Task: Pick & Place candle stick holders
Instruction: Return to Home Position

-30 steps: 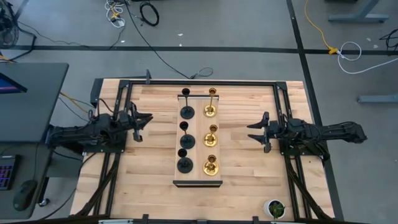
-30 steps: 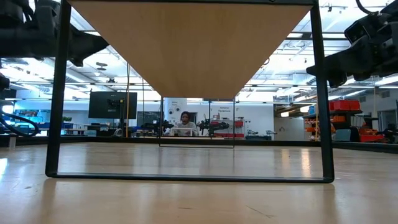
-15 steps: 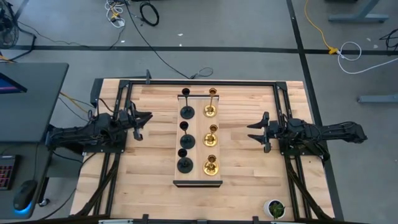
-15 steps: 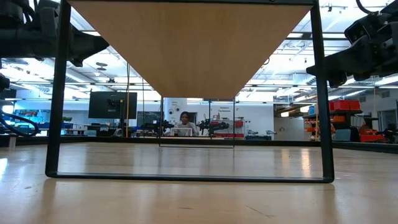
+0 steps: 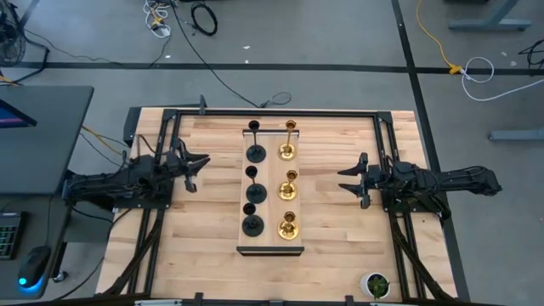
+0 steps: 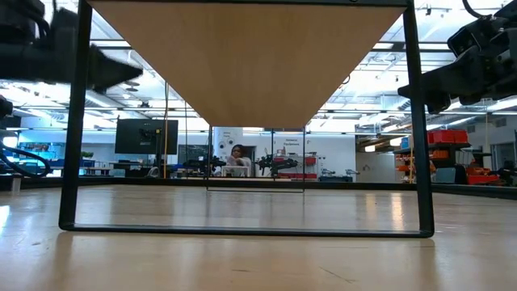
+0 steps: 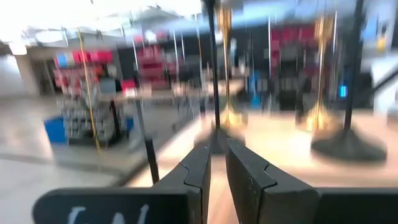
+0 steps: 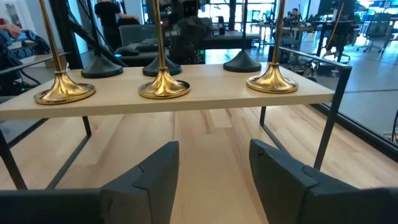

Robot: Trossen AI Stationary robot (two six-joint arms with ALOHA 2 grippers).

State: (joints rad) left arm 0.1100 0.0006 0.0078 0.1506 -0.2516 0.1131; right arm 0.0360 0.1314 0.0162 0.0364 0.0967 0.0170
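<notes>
Your six candle stick holders (image 5: 288, 185) all stand upright on the wooden shelf (image 5: 270, 208) at the middle of the table (image 5: 204, 234). The three black holders (image 5: 254, 192) form the row nearer the left arm, and the three gold holders (image 5: 288, 225) form the row nearer the right arm. The left gripper (image 5: 201, 161) hangs off the shelf's left side, empty, its fingers (image 7: 196, 177) drawn almost together with a thin slit between them. The right gripper (image 5: 342, 180) hangs off the right side, also empty, with its fingers (image 8: 155, 174) about half open.
</notes>
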